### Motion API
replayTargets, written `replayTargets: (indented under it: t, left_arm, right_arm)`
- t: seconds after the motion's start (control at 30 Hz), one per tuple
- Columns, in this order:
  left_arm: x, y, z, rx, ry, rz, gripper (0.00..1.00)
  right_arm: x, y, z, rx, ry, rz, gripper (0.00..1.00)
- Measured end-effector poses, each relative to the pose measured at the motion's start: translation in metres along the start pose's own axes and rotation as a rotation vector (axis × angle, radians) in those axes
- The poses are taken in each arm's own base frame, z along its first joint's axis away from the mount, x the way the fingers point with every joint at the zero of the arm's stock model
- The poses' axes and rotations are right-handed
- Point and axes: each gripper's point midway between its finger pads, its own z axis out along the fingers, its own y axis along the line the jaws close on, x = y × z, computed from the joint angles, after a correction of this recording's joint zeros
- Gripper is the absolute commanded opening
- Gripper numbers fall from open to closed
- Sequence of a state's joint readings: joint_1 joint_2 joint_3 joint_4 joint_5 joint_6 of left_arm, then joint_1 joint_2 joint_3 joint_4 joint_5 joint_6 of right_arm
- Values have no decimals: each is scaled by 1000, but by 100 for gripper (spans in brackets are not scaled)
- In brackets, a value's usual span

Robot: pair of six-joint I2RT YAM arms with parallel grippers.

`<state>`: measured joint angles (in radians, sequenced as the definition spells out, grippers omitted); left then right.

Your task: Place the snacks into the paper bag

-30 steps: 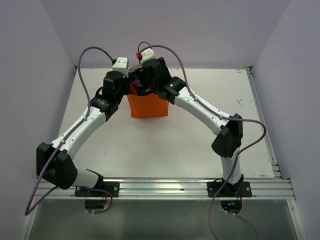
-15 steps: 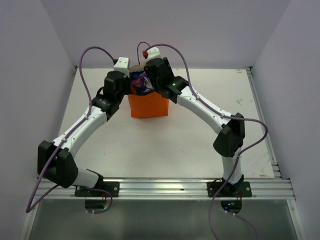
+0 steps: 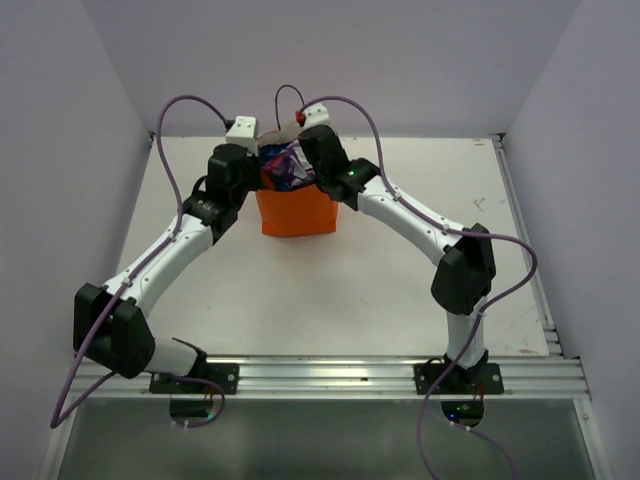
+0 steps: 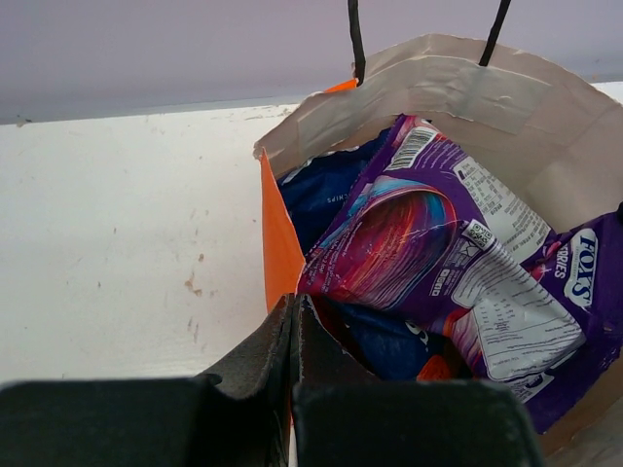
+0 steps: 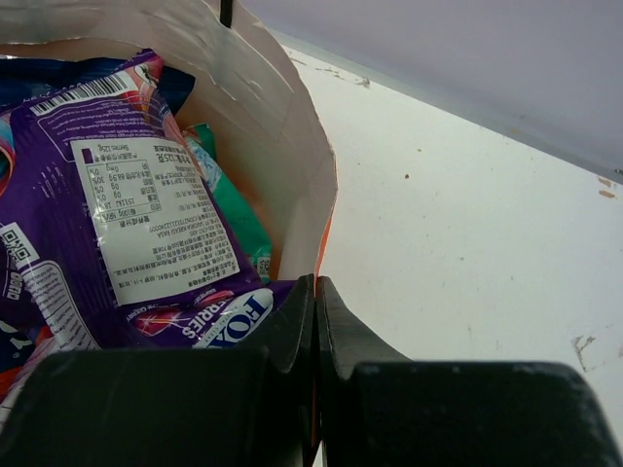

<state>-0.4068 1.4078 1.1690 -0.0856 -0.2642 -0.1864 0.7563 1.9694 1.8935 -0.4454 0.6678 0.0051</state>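
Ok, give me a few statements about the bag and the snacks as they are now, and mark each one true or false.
1. The purple pack lies on top of the other snacks inside the paper bag. True.
2. The paper bag is tipped over on its side. False: it stands upright on the table.
3. A teal pack sits between the purple pack and the bag's wall. True.
4. The left gripper is wide open. False: it is shut at the bag's rim.
5. A dark blue bag shows beneath the purple pack. True.
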Motion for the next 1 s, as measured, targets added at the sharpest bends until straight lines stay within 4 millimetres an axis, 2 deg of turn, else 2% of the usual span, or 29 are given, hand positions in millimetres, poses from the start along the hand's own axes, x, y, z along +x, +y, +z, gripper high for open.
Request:
replayTargets:
  t: [0.43,0.73,1.0]
  left_arm:
    - [3,-14,-32,40,-10,-45,0]
    - [17,-43,-55,96,6,-63,0]
    - [26,-65,-80,113,18,-73,0]
  right_arm:
    - [21,-18,-27,-4,44,24,0]
    - [44,-30,-73,-28,82,22,0]
    - [58,-29,-103,-32,93,1,0]
